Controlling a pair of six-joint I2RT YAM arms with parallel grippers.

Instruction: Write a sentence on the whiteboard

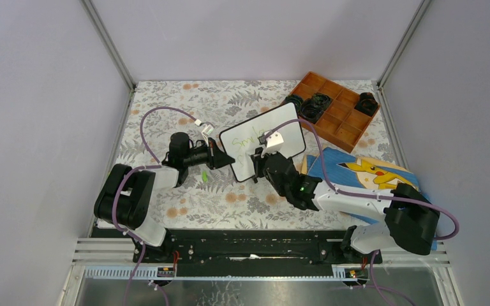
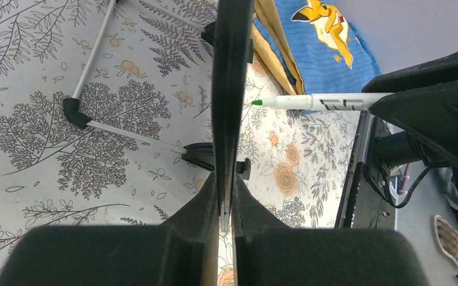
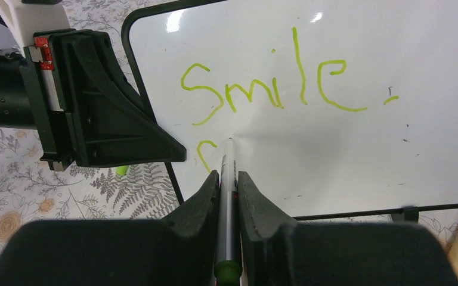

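The whiteboard stands tilted at mid table, with a thin black frame. My left gripper is shut on its left edge; in the left wrist view the board shows edge-on between my jaws. My right gripper is shut on a grey marker with a green end. Its tip is just off the board below the green word "Smile.". A short green stroke starts the second line. In the left wrist view the marker points at the board with its green tip close to it.
A brown compartment tray with black items stands at the back right. A blue Pikachu cloth lies right of the whiteboard. A small green cap lies on the floral tablecloth by the left gripper. Walls enclose the table.
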